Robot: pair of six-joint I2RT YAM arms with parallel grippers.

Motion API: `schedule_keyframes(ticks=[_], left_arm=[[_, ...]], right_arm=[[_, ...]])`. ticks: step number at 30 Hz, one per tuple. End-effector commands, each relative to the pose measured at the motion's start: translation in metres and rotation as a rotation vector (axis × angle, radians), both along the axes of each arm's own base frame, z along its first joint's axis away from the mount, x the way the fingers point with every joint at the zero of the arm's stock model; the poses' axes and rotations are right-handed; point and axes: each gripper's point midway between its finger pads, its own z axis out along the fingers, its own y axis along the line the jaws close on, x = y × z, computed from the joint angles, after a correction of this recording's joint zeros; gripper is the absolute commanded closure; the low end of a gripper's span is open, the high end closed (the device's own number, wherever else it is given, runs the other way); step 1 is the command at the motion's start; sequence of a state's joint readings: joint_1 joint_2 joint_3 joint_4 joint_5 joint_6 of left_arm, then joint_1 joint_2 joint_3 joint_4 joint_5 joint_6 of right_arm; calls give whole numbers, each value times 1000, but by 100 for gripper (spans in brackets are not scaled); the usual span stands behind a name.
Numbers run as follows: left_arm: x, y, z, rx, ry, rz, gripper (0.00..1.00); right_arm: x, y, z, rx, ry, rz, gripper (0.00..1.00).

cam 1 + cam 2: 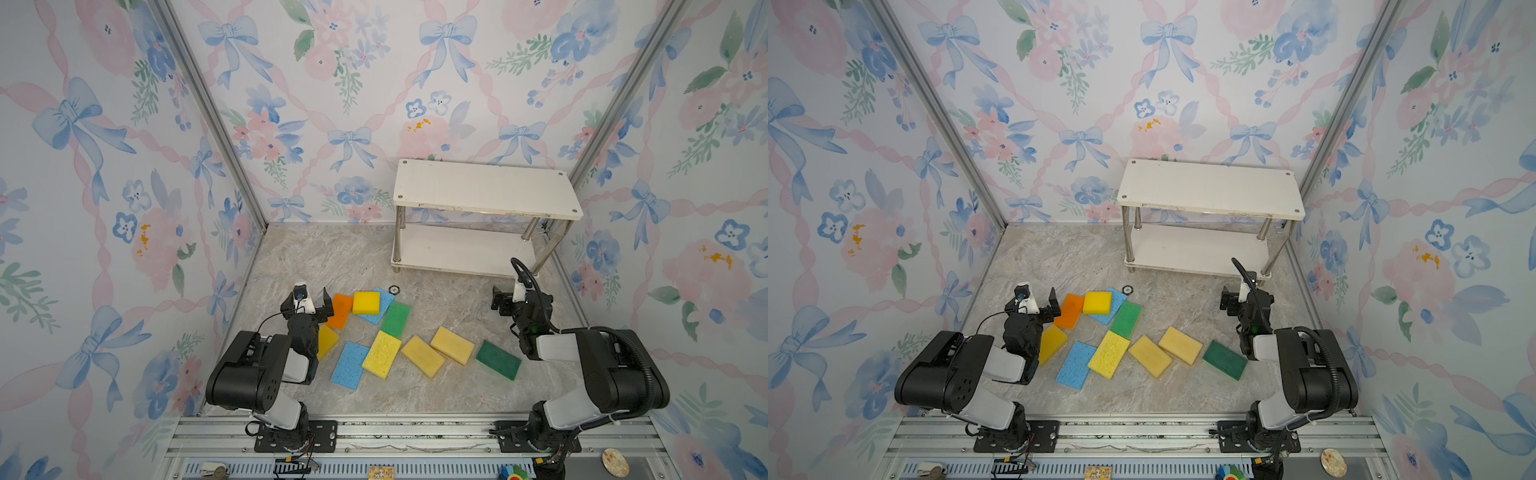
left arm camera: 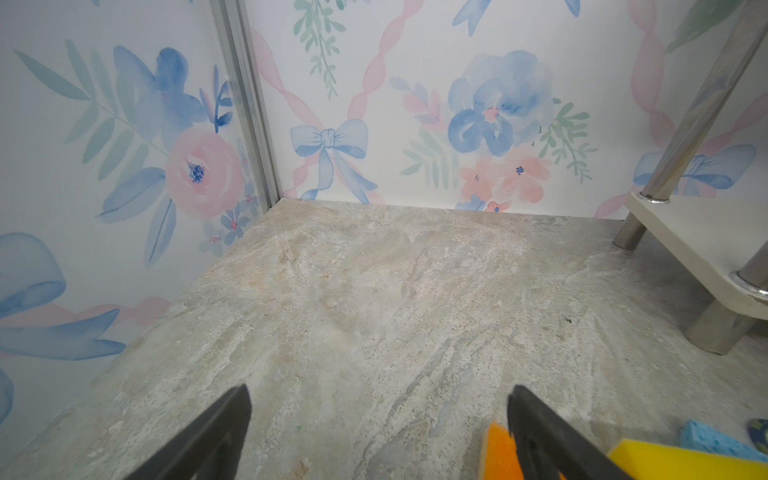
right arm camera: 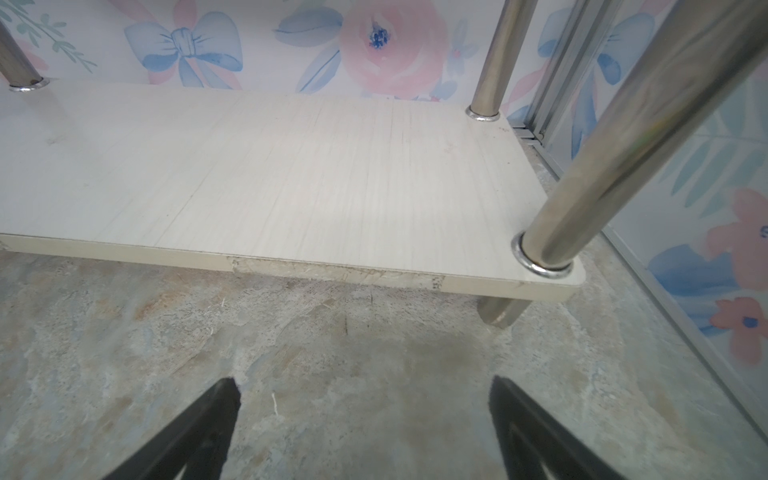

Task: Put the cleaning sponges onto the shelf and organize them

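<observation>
Cleaning sponges (image 1: 422,355) strewn between folded arms (image 1: 257,374), left tool (image 2: 379,399) by orange sponge (image 1: 340,309), right tool (image 3: 363,384) facing shelf (image 1: 484,189), both agape

Grey-beige marbled worktop (image 1: 324,257). Orange sponge (image 1: 340,311), bright yellow sponge (image 1: 366,302), blue sponges (image 1: 350,365), light green sponge (image 1: 397,319), dark green sponge (image 1: 498,359), speckled yellow sponge (image 1: 382,354), tan-yellow sponges (image 1: 452,345). White shelf (image 1: 484,187), chrome legs (image 1: 528,228). Pastel floral wallpaper (image 1: 374,83), blue bows (image 1: 446,35).

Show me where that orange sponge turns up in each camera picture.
Top view: orange sponge just left of the bright yellow sponge.
Top view: orange sponge in the same spot.
Left wrist: peeking out behind a finger of the left gripper.
Right wrist: not in it.
Shared landmark: the shelf, in all four.
</observation>
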State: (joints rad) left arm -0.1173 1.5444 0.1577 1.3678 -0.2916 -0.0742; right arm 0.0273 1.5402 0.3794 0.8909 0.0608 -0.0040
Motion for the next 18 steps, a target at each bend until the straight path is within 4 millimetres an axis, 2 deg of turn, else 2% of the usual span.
schedule_keyframes(ticks=[1, 9, 14, 18], left_arm=[[5, -1, 6, 2, -22, 3, 2], [8, 0, 9, 6, -10, 8, 2], [21, 4, 28, 16, 44, 63, 2], [18, 7, 63, -80, -21, 123, 2]], right_arm=[[5, 1, 5, 7, -14, -6, 3], [5, 1, 8, 4, -23, -11, 3], [0, -14, 34, -3, 9, -101, 3], [-7, -28, 66, 16, 31, -204, 3]])
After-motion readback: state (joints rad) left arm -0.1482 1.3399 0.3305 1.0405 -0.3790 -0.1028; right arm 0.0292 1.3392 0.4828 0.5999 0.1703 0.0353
